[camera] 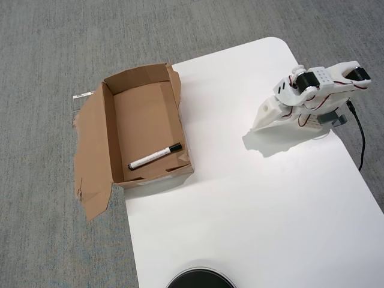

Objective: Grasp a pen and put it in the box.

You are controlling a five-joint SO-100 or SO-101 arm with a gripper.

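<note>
Overhead view, working from the bottom edge up. A dark round object (200, 279) cuts in at the bottom edge of the frame, lying over the white bench (252, 210); only its upper arc shows. Above it the bench surface is bare white, with rounded corners, set on grey carpet (48, 60).

At the bench's left edge sits the box (99, 138), brown cardboard, open at the top, partly overhanging the bench onto the carpet side. One ragged flap is splayed flat to the left, a torn flap edge stands up along the right wall.

The pen (154, 157) lies flat on the box floor, in the near right corner, angled: black cap toward the right wall, small dark end toward the lower left. White barrel, nothing touching it.

Further up and right, well apart from the box, the white arm is folded low near the bench's right edge. End effector (265, 114) points down-left, holding nothing; cannot tell how wide it stands, fingers merge from this angle. A black cable (360, 135) trails off the right side.
</note>
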